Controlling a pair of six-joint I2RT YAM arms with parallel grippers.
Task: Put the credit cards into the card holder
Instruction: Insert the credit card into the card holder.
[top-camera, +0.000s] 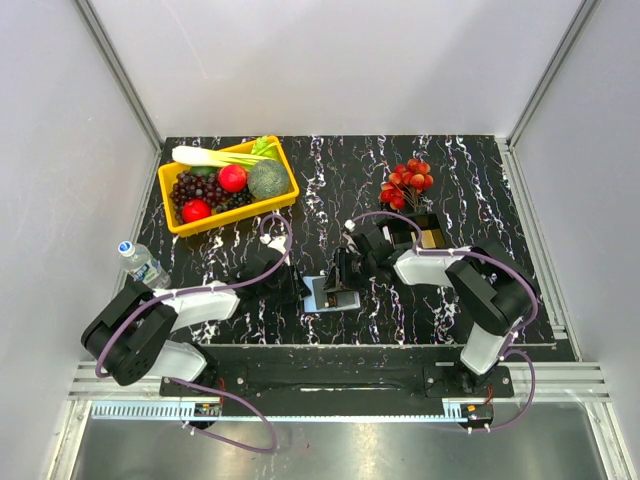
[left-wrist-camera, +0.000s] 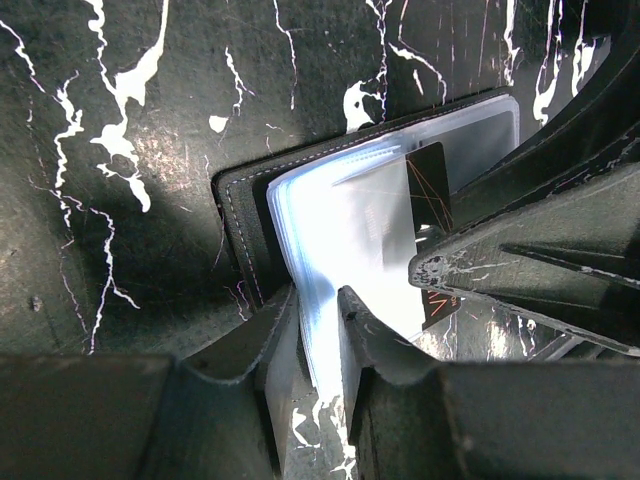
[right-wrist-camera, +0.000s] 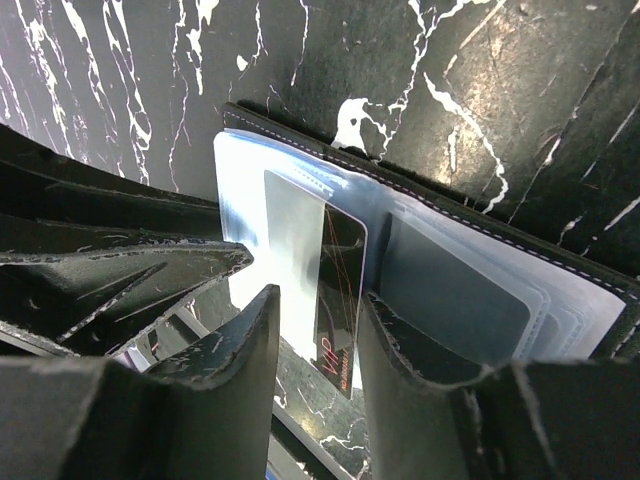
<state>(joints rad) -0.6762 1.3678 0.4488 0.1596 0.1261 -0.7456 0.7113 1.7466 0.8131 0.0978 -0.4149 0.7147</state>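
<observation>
The card holder (top-camera: 322, 296) lies open at the table's middle, black outside with pale blue-grey plastic sleeves (left-wrist-camera: 340, 215). My left gripper (left-wrist-camera: 320, 305) is shut on the edge of the sleeve stack, at the holder's left side in the top view (top-camera: 303, 289). A dark credit card (right-wrist-camera: 340, 290) with red lines and "VIP" lettering sits partly inside a sleeve, its lower end sticking out. It also shows in the left wrist view (left-wrist-camera: 430, 180). My right gripper (right-wrist-camera: 318, 310) is open, its fingers either side of the card, above the holder (top-camera: 344, 278).
A black open-topped tray (top-camera: 430, 236) with tan contents stands right of the holder. Red berries (top-camera: 407, 180) lie behind it. A yellow basket (top-camera: 285, 172) of fruit and vegetables is at the back left. A water bottle (top-camera: 143, 263) stands at the left edge.
</observation>
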